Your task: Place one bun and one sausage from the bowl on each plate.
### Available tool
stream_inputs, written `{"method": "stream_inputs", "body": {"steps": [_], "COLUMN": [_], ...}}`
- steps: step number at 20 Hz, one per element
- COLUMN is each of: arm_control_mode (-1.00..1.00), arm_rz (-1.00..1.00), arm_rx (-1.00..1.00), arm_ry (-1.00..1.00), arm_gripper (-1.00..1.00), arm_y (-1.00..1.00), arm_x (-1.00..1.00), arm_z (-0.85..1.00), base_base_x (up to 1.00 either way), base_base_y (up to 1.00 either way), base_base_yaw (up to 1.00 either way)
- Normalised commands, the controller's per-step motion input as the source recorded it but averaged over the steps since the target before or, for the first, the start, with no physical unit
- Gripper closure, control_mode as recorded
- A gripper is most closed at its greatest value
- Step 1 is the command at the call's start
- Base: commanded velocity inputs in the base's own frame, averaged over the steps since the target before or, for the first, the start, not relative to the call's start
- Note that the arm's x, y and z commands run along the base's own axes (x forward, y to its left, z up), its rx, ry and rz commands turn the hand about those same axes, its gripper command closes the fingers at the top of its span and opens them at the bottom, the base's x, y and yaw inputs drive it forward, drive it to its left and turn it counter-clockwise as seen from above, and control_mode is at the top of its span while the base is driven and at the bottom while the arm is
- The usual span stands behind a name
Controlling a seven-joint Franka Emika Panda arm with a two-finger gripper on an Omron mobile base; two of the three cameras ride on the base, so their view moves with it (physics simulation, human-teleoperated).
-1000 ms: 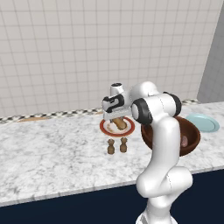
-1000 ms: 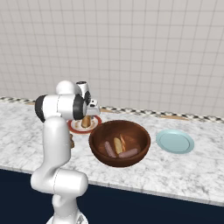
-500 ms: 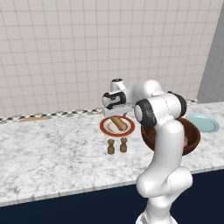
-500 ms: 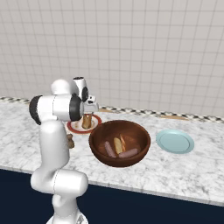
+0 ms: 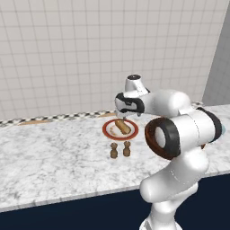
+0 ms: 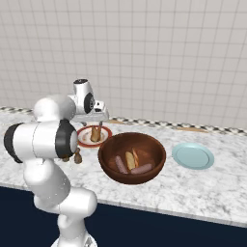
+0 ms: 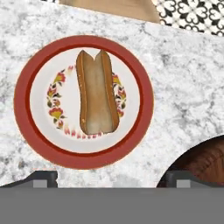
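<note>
- In the hand view I see the red-rimmed plate at centre left, and a split bun lies on its cream middle, lengthwise up the frame.
- My hand has its two fingertips far apart at the bottom of that view, gripping nothing; the bun lies free on the plate above them.
- The dark edge of the bowl cuts into the lower right corner of the hand view, near the plate but apart from it.
- In the right base view the bowl sits at centre on the marble surface, holding two sausages and a bun piece.
- The teal-rimmed plate lies right of the bowl, bare, well apart from the red-rimmed plate at the left.
- In the left base view two small brown shakers stand side by side just below the red-rimmed plate, near the middle of the frame.
- The hand hangs above that plate in the left base view.
</note>
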Motion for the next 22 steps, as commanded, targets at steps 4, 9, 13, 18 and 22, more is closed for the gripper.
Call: {"method": "stream_inputs", "body": {"steps": [4,9,13,18,22], "arm_control_mode": [-1.0,-1.0,-1.0,-1.0,-1.0], "arm_rz": [0.0,-0.01,-0.17,-0.14,-0.19], "arm_rx": [0.0,0.0,0.0,-0.04,-0.02], "arm_ry": [0.0,0.02,0.0,0.0,0.01], "arm_gripper": [-1.0,-1.0,-1.0,-1.0,-1.0], "arm_y": [-0.24,-0.71,-1.0,-0.74,-0.59], "arm_x": [-0.96,-0.94,-0.72,-0.14,-0.01], "arm_z": [0.75,0.36,0.01,-0.01,-0.02], "base_base_x": [0.0,0.0,0.0,0.0,0.0], "base_base_y": [0.0,0.0,0.0,0.0,0.0], "base_base_yaw": [0.0,0.0,0.0,0.0,0.0]}}
